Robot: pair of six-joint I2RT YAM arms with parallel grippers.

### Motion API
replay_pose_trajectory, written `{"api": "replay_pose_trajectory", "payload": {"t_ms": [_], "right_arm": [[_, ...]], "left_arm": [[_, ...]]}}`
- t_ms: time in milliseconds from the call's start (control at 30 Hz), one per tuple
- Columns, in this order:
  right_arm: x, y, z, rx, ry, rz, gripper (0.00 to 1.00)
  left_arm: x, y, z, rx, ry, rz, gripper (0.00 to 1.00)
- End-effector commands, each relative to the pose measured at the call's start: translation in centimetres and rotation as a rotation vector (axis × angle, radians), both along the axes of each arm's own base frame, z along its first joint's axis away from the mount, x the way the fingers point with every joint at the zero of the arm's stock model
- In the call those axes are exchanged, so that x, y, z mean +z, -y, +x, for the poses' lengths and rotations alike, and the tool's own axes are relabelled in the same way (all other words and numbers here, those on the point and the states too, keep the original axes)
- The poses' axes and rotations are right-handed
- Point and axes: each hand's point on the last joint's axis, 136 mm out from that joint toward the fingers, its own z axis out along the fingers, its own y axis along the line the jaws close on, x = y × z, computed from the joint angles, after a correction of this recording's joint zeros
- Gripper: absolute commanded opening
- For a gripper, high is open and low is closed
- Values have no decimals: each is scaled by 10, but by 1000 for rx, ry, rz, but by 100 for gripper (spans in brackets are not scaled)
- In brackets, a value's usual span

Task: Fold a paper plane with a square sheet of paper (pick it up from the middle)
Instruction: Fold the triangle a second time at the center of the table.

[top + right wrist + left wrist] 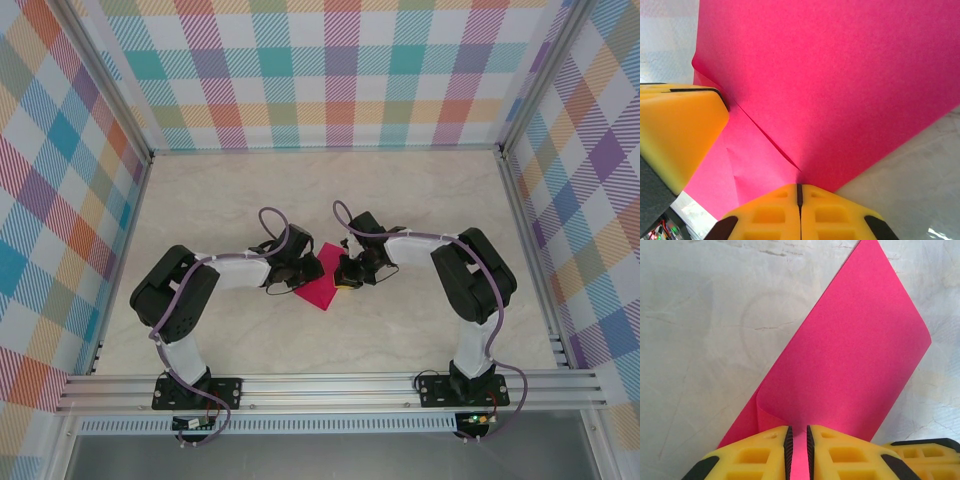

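Reaching inward, the left tool [797, 440] is part open over the square sheet of paper [320, 288] at 9 o'clock, the right tool [800, 189] pinching it at 3 o'clock.

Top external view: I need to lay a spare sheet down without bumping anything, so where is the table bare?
The widest bare patch of table is past the square sheet of paper, up to the back wall. A smaller one lies between the sheet and the front rail. The middle is crowded: the left gripper and right gripper meet at the sheet.
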Motion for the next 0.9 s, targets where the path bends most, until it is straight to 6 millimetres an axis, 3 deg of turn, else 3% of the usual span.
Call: {"api": "replay_pose_trajectory", "payload": {"t_ms": [0,100,333,467,567,700,867], "right_arm": [[-40,28,-15,-4,-54,-170,5],[-42,28,-16,-5,-59,-171,6],[-43,27,-15,-5,-61,-167,5],[-43,27,-16,-4,-63,-169,5],[-42,28,-16,-3,-62,-168,5],[-43,28,-16,-3,-62,-172,5],[-42,28,-16,-3,-60,-167,5]], "left_arm": [[14,-2,10,39,45,-33,19],[21,-7,13,38,66,-5,19],[-12,-17,7,72,-26,59,19],[-20,-20,3,77,-58,71,18],[-5,-12,7,48,-21,25,18],[29,13,12,-52,50,-95,19],[31,28,-1,-118,32,-187,19]]}}
